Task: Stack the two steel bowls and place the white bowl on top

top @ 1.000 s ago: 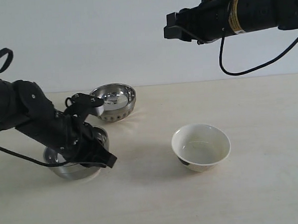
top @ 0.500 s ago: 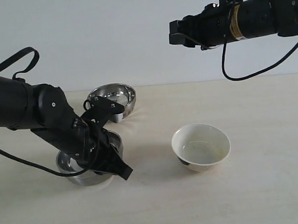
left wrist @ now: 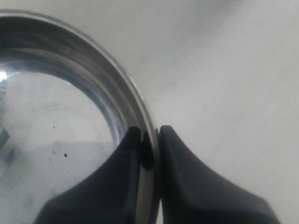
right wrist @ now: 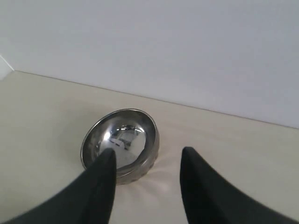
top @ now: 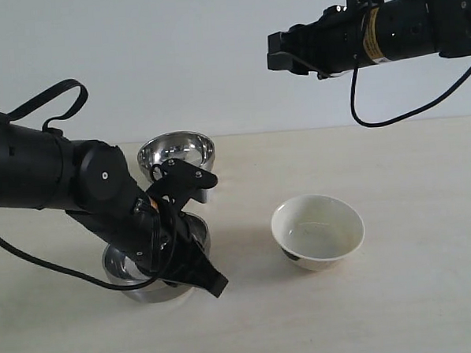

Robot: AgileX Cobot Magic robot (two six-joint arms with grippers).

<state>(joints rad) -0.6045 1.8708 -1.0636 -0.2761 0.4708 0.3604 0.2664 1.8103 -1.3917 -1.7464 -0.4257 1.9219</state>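
Observation:
My left gripper is shut on the rim of the wider plain steel bowl at the front left of the table. In the left wrist view one finger is inside and one outside that rim, with the gripper pinching it. The smaller dimpled steel bowl stands behind it, upright and untouched. The white bowl sits to the right of the middle, dark mark low on its side. My right gripper hangs high above the table, open, looking down at the dimpled bowl.
The pale table runs back to a plain white wall. A black cable loops under the right arm. Nothing else stands on the table.
My left arm has carried the plain steel bowl to the right, closer to the white bowl. The right arm shifted slightly right at first, then stayed still.

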